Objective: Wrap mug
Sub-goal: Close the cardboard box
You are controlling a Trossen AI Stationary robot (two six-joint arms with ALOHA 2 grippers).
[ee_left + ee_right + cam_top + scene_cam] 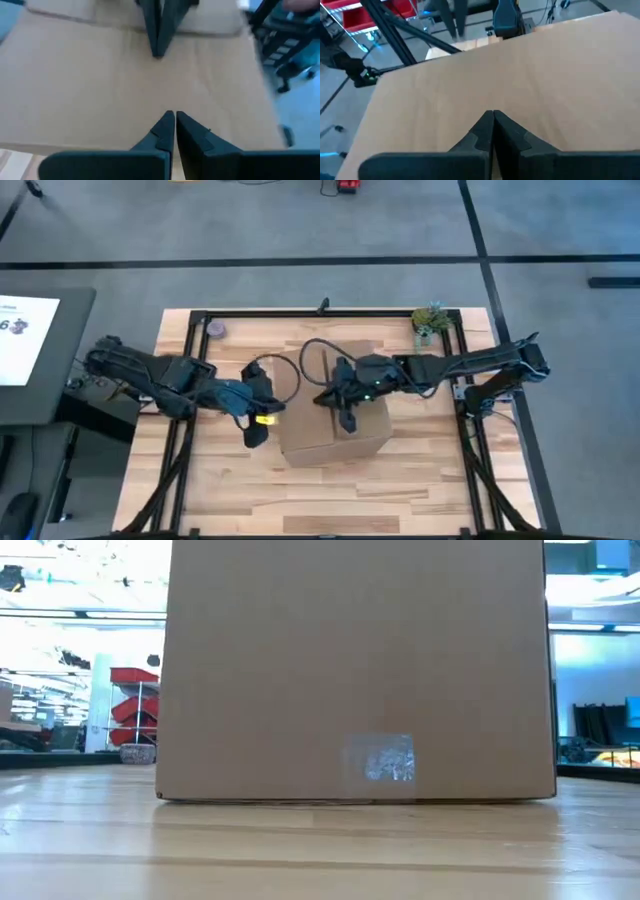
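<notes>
1. Although the task names a mug, we find none in any view; it may sit inside the closed cardboard box [335, 420], but we cannot tell.
2. The box stands on the wooden table [420, 480] near its middle, flaps down, a tape patch on its near face.
3. The right gripper [346, 418] rests over the box top, fingers pressed together on nothing.
4. The left gripper [254, 434] sits at the box's left edge, fingers likewise together and empty.
5. We judge wrapping well advanced, with the flaps perhaps still to be sealed.
6. A small potted plant [430, 322] stands at the far right corner.
</notes>
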